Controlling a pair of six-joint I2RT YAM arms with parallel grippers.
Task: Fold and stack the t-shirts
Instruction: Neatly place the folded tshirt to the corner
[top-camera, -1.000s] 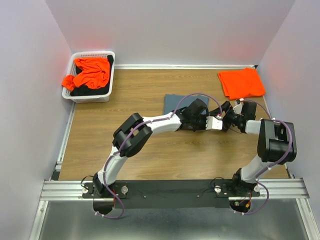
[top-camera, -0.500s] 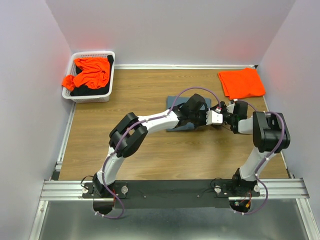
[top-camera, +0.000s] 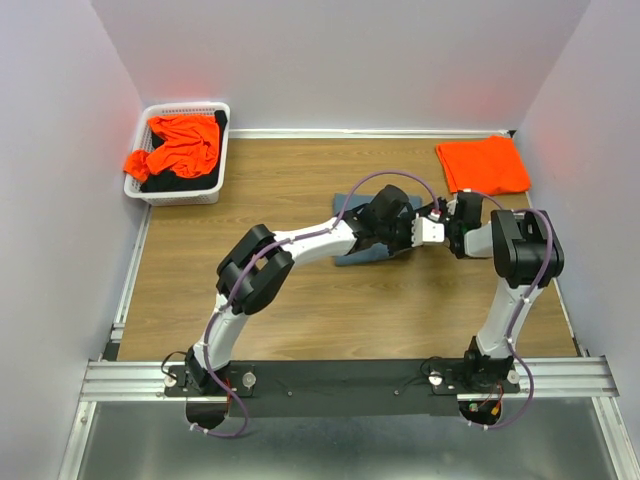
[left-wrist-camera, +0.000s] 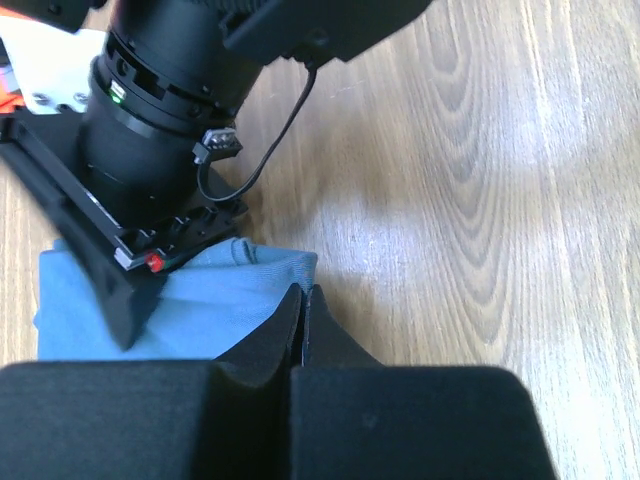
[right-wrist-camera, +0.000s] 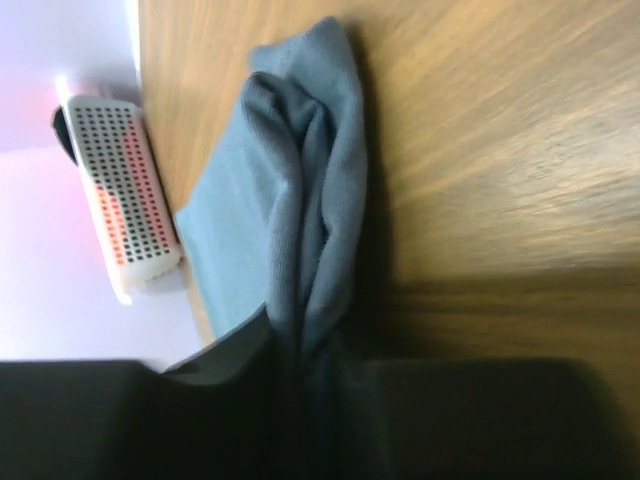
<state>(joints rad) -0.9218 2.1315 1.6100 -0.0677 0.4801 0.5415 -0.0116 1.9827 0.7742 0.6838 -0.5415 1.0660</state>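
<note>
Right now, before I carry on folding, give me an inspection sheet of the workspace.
Surface: wood table, no spills seen.
Job's things: blue shirt bunched mid-table between both grippers; folded orange shirt far right; crumpled orange shirt in the basket.
Clutter: basket far left, dark cloth inside too.
Grippers: left gripper shut on blue shirt; right gripper likewise.
Cables: purple cables loop over both arms, no snag seen.
Surroundings: pale walls on three sides; rail at near edge.

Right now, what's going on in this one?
Both arms meet over the blue-grey t-shirt at mid-table. The right gripper pinches a bunched fold of it, and the left gripper is shut at its edge, apparently on the cloth. A folded orange t-shirt lies in the far right corner. A crumpled orange t-shirt sits in the white basket.
</note>
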